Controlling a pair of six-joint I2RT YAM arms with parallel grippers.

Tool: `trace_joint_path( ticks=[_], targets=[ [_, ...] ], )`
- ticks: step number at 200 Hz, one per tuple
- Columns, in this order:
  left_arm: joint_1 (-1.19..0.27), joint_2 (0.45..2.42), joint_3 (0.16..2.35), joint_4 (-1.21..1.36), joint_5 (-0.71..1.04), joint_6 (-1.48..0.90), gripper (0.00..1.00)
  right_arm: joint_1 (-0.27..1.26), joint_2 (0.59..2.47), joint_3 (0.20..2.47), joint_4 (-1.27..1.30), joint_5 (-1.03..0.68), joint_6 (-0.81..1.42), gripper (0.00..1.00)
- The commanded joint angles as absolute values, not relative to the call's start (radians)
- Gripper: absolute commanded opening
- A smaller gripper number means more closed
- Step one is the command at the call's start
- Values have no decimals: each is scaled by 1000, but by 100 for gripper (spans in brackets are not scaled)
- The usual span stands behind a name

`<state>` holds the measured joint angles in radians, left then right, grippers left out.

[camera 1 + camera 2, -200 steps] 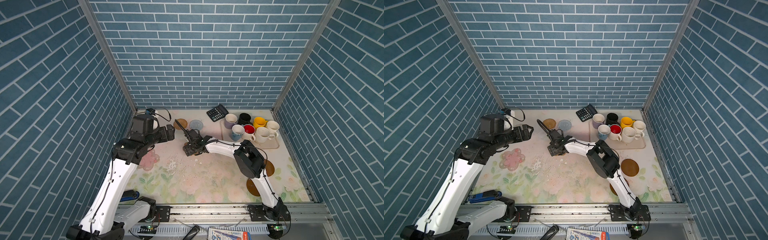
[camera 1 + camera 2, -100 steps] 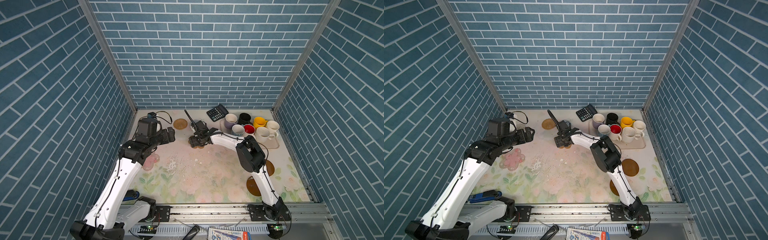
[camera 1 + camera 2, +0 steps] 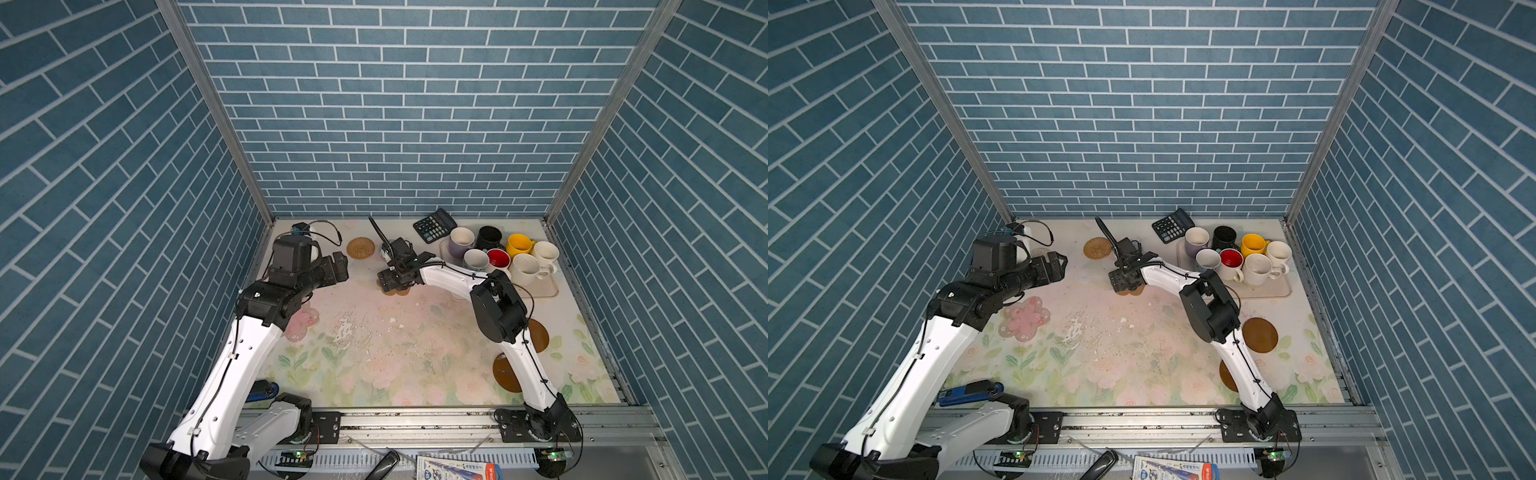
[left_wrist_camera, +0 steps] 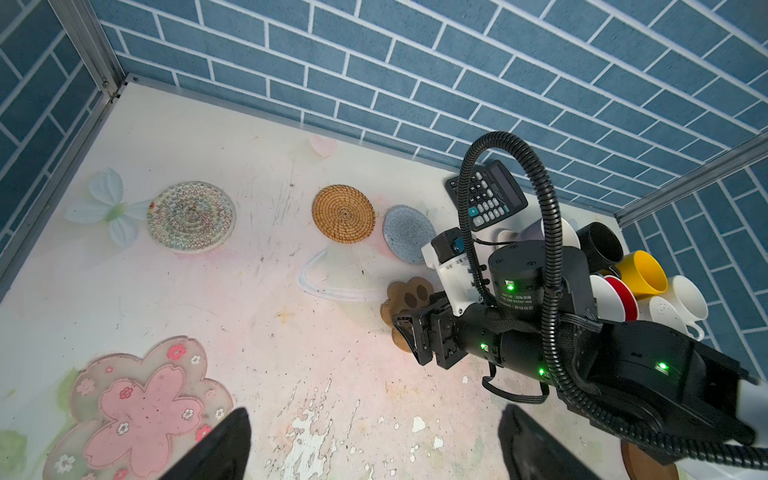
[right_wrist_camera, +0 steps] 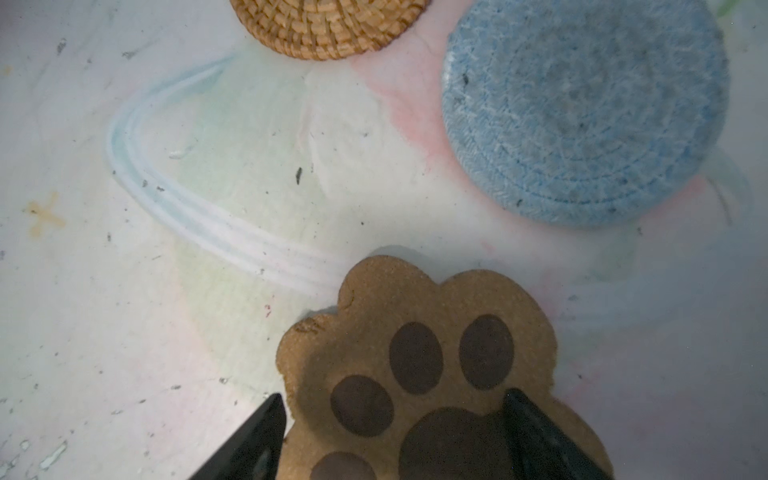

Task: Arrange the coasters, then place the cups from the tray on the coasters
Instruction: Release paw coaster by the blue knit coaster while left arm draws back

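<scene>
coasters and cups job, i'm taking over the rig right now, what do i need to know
Left gripper: open, empty, held in the air.
Right gripper: open, jaws wide over the paw coaster; contact unclear.
Coasters: woven tan coaster, blue-grey coaster and lacy coaster at the back; flowery coaster left; amber discs right.
Done: no cup placed; all seven cups sit on the tray.
Left: finish arranging coasters, then move every cup.
</scene>
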<state>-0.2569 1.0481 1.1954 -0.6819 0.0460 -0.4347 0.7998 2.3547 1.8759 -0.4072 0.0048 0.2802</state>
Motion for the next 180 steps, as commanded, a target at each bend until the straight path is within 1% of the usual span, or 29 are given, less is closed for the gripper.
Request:
trace_joint_path(
  ticks=[1, 33, 64, 94, 132, 155, 180],
  targets=[
    [-249, 1045, 1193, -683, 41, -437, 95, 785, 2393, 1862, -471, -6, 282, 83],
    [-244, 1043, 1230, -722, 28, -437, 95, 785, 2338, 1856, -466, -15, 277, 86],
    [-235, 1041, 1304, -807, 16, -435, 95, 787, 2285, 1868, -487, -14, 265, 88],
    [-227, 1021, 1357, -898, -50, -427, 95, 796, 2200, 1860, -489, -26, 263, 89],
    [-196, 1072, 1417, -960, 17, -464, 94, 832, 2051, 1845, -518, -17, 228, 90],
    [-193, 1118, 1450, -975, 21, -477, 94, 841, 1933, 1755, -491, -24, 231, 90],
    [-180, 1196, 1491, -982, 15, -470, 92, 841, 1749, 1559, -401, -20, 242, 90]
  ],
)
